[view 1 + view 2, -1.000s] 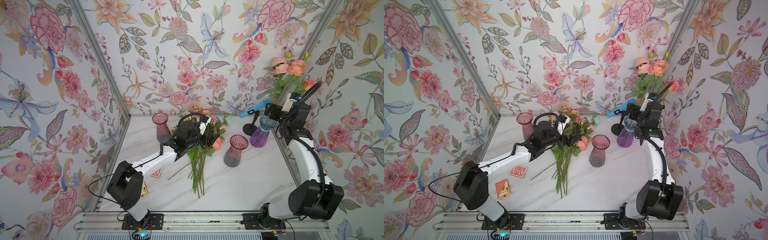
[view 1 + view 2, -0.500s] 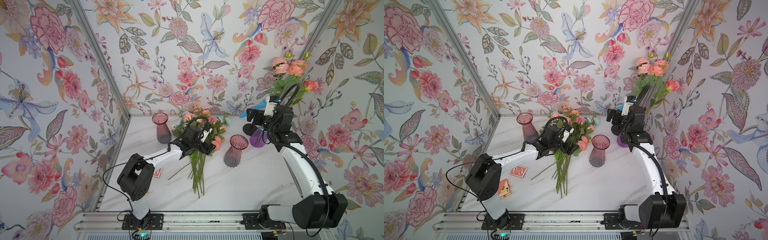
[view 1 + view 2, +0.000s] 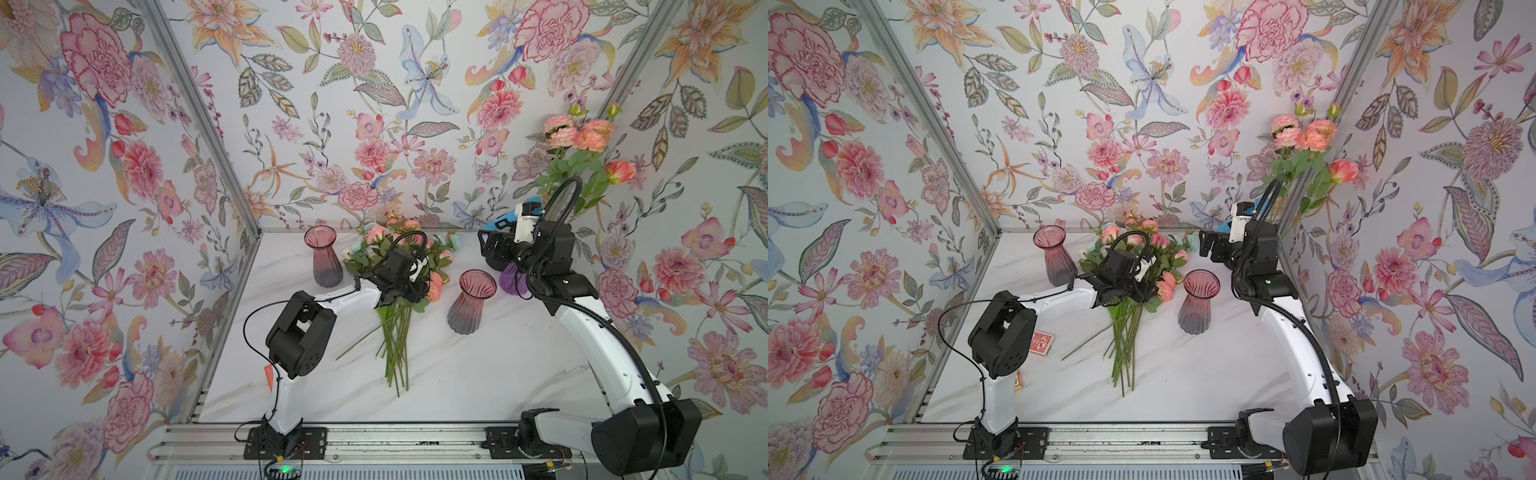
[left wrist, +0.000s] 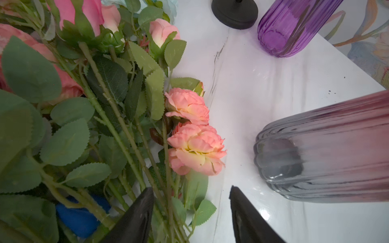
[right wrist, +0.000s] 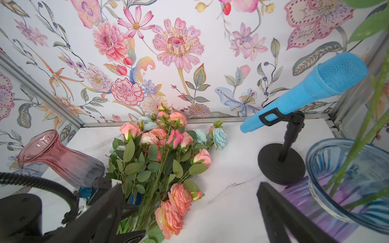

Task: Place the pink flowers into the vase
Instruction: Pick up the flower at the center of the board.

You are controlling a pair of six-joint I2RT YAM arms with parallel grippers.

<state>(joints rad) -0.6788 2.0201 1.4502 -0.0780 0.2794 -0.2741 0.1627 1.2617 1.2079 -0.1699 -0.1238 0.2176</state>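
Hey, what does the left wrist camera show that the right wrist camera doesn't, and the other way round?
Left wrist only: green stems between the open fingers of the left end effector, and a pink-grey vase close beside them. Right wrist only: the blue microphone and a second pink vase. Both: the salmon pink flowers, the black stand base, the purple vase.

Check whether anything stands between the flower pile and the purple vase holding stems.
Nothing squarely. The left wrist view shows bare table between the pink flowers and the purple vase. The pink-to-grey vase stands close beside that path, and the open right gripper hangs near the purple vase's mouth.
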